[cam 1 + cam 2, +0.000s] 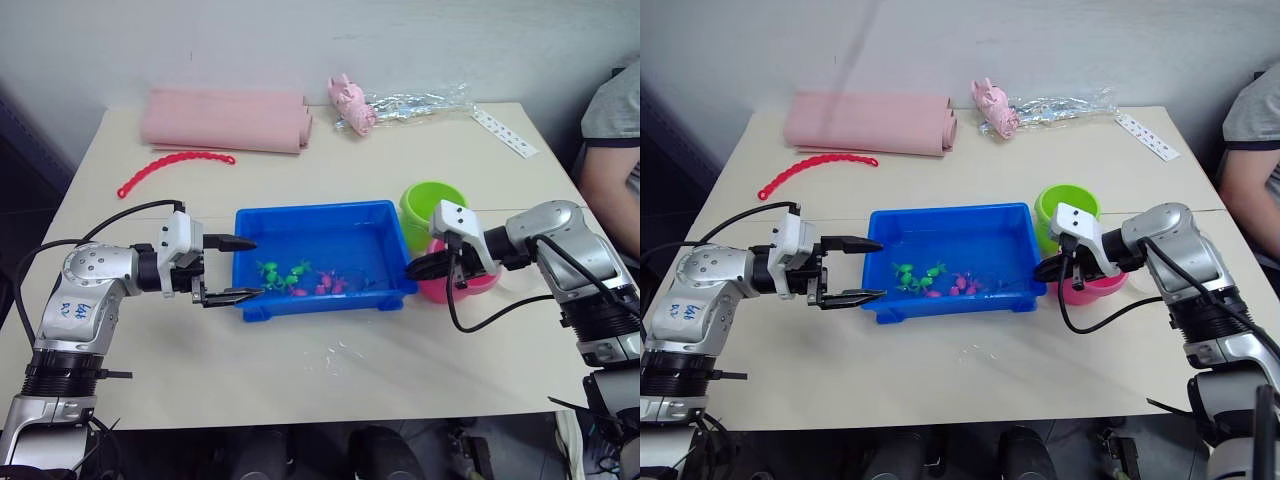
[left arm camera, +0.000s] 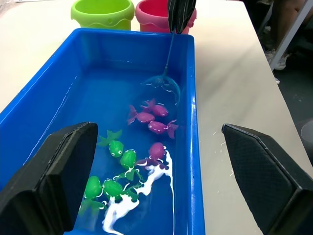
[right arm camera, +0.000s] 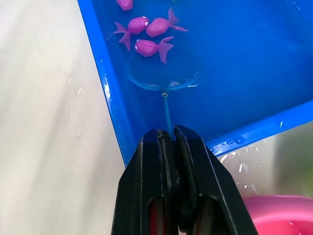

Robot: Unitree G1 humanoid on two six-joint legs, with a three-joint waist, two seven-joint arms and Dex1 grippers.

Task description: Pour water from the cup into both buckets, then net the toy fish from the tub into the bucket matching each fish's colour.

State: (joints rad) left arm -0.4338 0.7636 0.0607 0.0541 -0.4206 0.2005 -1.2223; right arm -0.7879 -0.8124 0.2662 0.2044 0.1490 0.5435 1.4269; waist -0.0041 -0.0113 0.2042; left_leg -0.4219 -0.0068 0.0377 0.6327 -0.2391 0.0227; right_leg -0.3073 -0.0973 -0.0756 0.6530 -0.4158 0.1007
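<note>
The blue tub (image 1: 310,211) stands mid-table with water in it. Green toy fish (image 1: 283,274) and pink toy fish (image 1: 328,284) lie along its near side. My left gripper (image 1: 256,268) is open at the tub's left end, its fingers (image 2: 54,176) straddling the corner. At the right end my right gripper (image 3: 168,134) is shut on the net's thin handle. The net's hoop (image 3: 164,81) sits in the water just short of three pink fish. The green bucket (image 1: 425,200) and pink bucket (image 1: 470,288) stand right of the tub, behind my right gripper. The cup is out of view.
A rolled pink cloth (image 1: 225,118) and a red beaded strip (image 1: 172,165) lie at the back left. A pink toy (image 1: 350,100), a clear wrapper (image 1: 420,102) and a white strip (image 1: 505,133) lie at the back. A person's arm (image 1: 610,150) is at the right edge.
</note>
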